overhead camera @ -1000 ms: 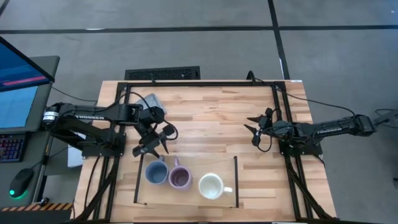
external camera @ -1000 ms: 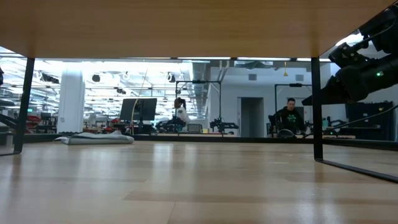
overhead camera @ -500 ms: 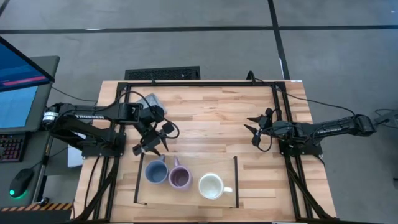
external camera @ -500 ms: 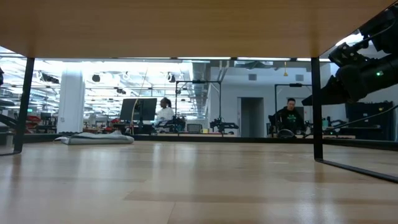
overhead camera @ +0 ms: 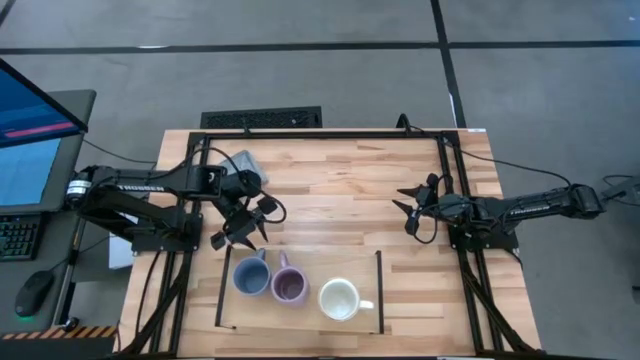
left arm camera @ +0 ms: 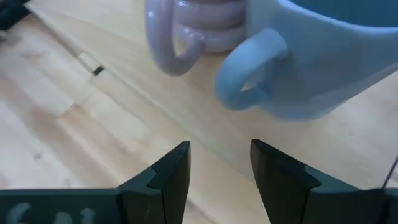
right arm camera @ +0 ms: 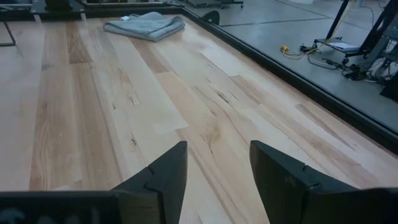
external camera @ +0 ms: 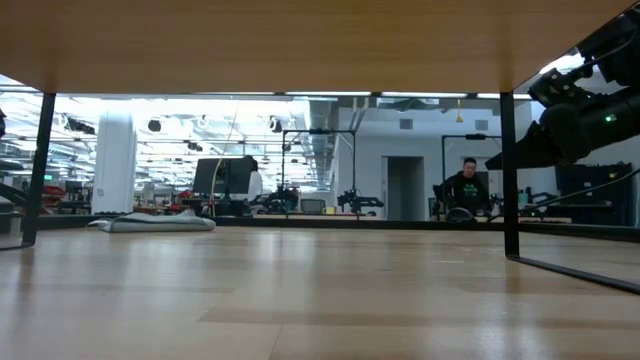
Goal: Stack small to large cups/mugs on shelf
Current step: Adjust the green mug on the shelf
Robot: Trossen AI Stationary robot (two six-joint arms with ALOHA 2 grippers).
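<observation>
Three mugs stand side by side on their bases on the light-wood shelf (overhead camera: 300, 310): the blue mug (overhead camera: 250, 277) at its left, the lilac mug (overhead camera: 290, 286) in the middle and the white mug (overhead camera: 340, 298) at its right. My left gripper (overhead camera: 240, 240) is open and empty, just behind the blue mug. In the left wrist view its fingers (left arm camera: 217, 165) point at the blue mug's handle (left arm camera: 249, 84), with the lilac mug's handle (left arm camera: 171, 46) beside it. My right gripper (overhead camera: 402, 207) is open and empty over the table's right half.
A grey pad (overhead camera: 245, 163) lies at the table's far left; it also shows in the right wrist view (right arm camera: 146, 26). Thin black bars (overhead camera: 380, 290) stand at the shelf's short ends. Bare tabletop lies between the two arms. People sit in the room beyond.
My left gripper has hardly moved, staying open behind the blue mug. The mugs have not moved.
</observation>
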